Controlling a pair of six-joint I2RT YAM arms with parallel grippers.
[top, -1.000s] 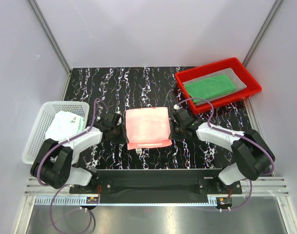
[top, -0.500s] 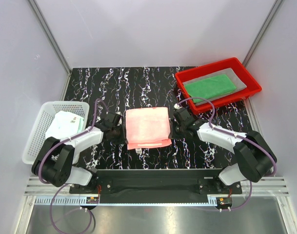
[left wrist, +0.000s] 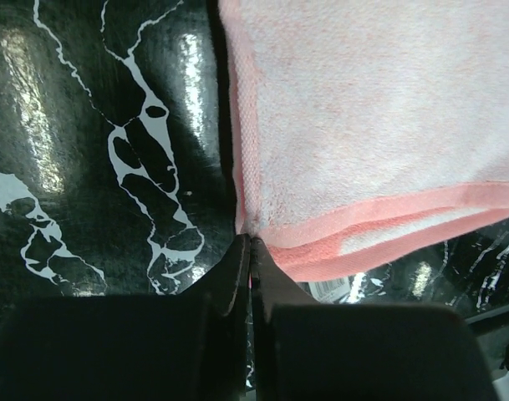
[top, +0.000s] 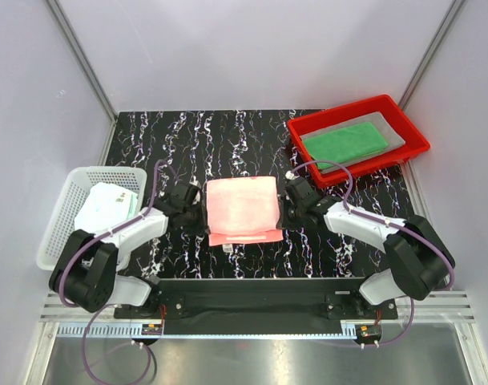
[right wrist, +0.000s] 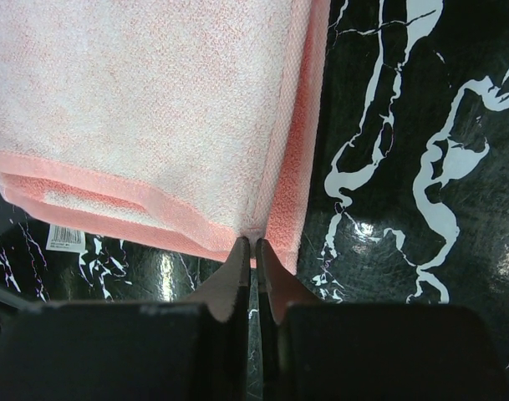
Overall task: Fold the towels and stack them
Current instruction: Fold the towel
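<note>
The pink towel (top: 242, 207) lies folded in the middle of the table, its lower layer sticking out along the near edge. My left gripper (top: 203, 218) sits at its near-left corner. In the left wrist view the jaws (left wrist: 251, 244) are shut on the pink towel (left wrist: 363, 125) at that corner. My right gripper (top: 281, 211) is at the near-right corner, where its jaws (right wrist: 254, 244) pinch the puckered hem of the pink towel (right wrist: 137, 100). A green towel (top: 345, 141) lies on a grey towel (top: 393, 127) in the red tray. A pale towel (top: 107, 206) sits in the basket.
The red tray (top: 415, 149) stands at the back right, just beyond the right arm. The white lattice basket (top: 61, 216) stands at the left beside the left arm. A white label (top: 228, 248) sticks out under the pink towel's near edge.
My left gripper has shut on the pink towel's near-left corner. The right gripper has stayed shut on its corner, and the towel has not shifted.
</note>
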